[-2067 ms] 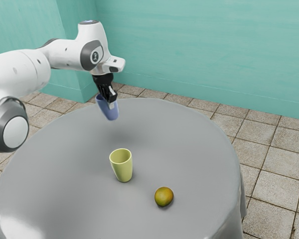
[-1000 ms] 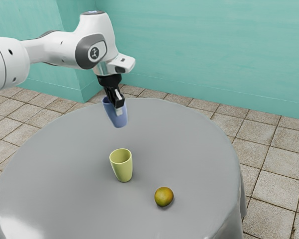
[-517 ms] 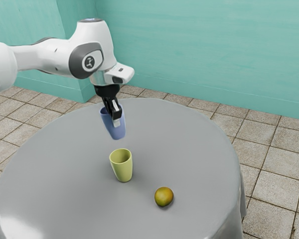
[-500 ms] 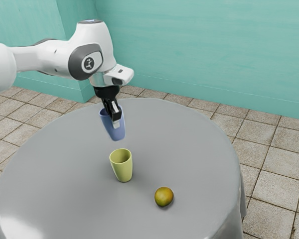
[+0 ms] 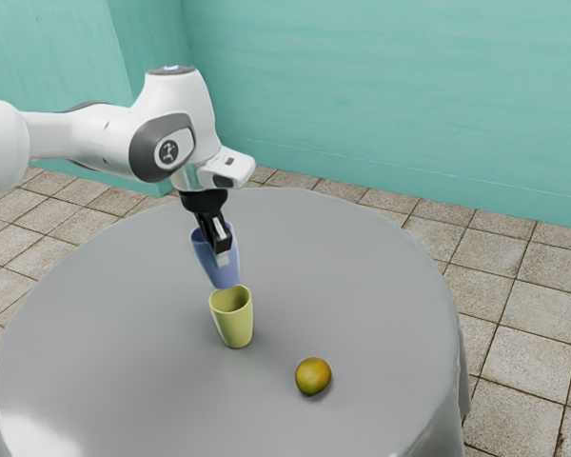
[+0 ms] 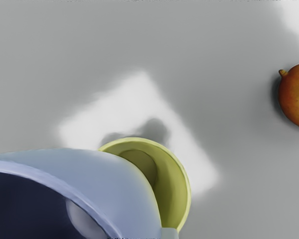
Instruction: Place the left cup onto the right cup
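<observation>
**Q:** What lies nearest on the desk?

**Me:** A round yellow-green fruit, alone near the front edge. In my wrist view it is orange-red on one side and lies well apart from both cups.

**Q:** And behind it?

**Me:** The yellow cup stands upright with its mouth open, a little farther back and toward the exterior view's left of the fruit. The two do not touch.

**Q:** Where is the cup you are meant to move?

**Me:** The blue cup is off the desk, right above the far side of the yellow cup. It is tilted, with its base down at the yellow rim. I cannot tell whether base and rim touch. From my wrist, its pale wall covers part of the yellow cup's mouth, and the grey desk lies beyond.

**Q:** How does your pincer stand?

**Me:** My pincer points down and is pinching the blue cup at its rim, its black fingers close together on the wall.

**Q:** Farther off?

**Me:** My white arm comes in from the exterior view's left. Beyond the desk's far edge are a tiled floor and a teal wall.
</observation>
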Controlling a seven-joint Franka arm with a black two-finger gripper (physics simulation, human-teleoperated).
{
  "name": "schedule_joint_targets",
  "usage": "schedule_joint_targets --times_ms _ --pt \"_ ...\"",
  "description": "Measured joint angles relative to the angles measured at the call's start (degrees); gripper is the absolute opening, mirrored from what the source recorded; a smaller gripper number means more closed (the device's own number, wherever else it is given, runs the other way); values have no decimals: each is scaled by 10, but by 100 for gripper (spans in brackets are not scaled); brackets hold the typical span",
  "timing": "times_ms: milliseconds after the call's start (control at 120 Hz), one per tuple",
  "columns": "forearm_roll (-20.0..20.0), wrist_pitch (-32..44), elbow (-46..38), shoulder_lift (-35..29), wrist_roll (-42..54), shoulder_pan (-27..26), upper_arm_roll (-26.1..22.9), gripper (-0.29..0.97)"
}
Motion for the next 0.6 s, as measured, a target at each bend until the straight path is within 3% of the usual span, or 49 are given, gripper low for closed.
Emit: schedule_joint_targets --times_ms 600 --pt "0 17 -10 -1 -5 -14 -5 -11"
